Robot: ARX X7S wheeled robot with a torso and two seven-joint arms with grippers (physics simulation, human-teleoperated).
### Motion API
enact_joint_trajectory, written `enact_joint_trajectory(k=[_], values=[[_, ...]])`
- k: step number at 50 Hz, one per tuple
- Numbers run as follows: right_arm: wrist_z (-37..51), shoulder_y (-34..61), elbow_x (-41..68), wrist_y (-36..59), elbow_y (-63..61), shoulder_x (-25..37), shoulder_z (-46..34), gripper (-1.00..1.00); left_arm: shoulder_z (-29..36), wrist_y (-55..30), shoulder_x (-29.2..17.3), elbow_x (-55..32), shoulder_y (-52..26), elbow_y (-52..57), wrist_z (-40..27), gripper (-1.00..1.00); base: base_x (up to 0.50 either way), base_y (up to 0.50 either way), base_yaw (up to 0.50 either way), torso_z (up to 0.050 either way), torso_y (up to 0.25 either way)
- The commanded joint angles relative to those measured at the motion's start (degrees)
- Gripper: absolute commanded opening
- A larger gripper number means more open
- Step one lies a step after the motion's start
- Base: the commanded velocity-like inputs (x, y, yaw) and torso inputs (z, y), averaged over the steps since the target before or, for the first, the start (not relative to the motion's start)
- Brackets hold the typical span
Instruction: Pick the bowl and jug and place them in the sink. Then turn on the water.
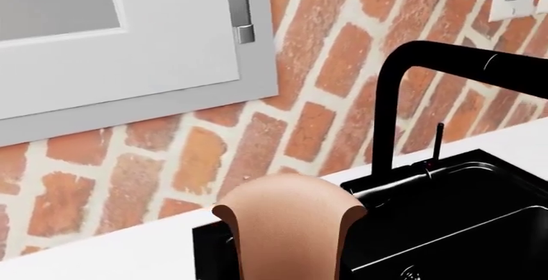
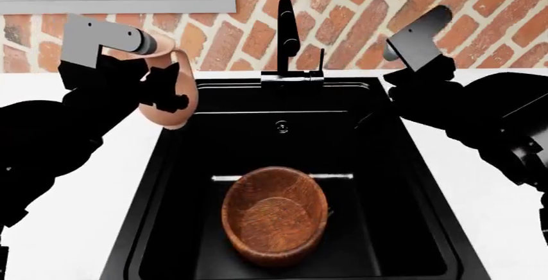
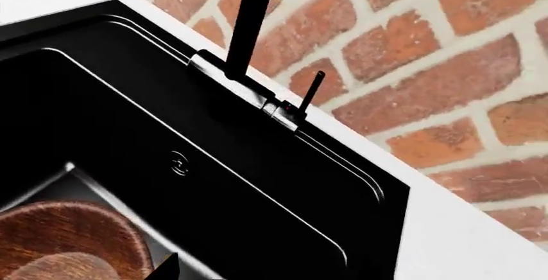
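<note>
The left end effector [image 2: 167, 94] is gripping the jug [image 2: 176, 100], holding it above the sink's [image 2: 385, 183] left rim. The right end effector [image 2: 376, 121], its opening impossible to judge, is hovering over the sink's right side. The bowl [image 2: 275, 214] is sitting inside the sink.

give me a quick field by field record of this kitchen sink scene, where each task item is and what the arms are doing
bowl: upright on the floor of the sink
sink: black basin set in a white counter
jug: held by the left gripper above the sink's left rim, not yet inside
right gripper: over the sink's right rear corner, near the faucet; jaws not visible
faucet: no water seen running
wall: red brick
</note>
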Motion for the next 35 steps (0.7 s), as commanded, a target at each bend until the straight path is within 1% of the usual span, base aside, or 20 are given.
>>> enact_joint_trajectory(k=[1,35], values=[[4.9,-0.7,0.9,1.6,-0.7,2.5,4.7,1.0,0.2,0.1,1.7,0.3,-1.5,0.8,0.2,-1.0,0.0,0.0,0.0,0.0,0.0],[12.4,-6.2,3.3,2.8,-2.2,6.5,12.1,1.0,4.0,0.3,4.8,0.7,-2.9,1.0,1.8,-1.0,0.0,0.0,0.0,0.001,0.002]])
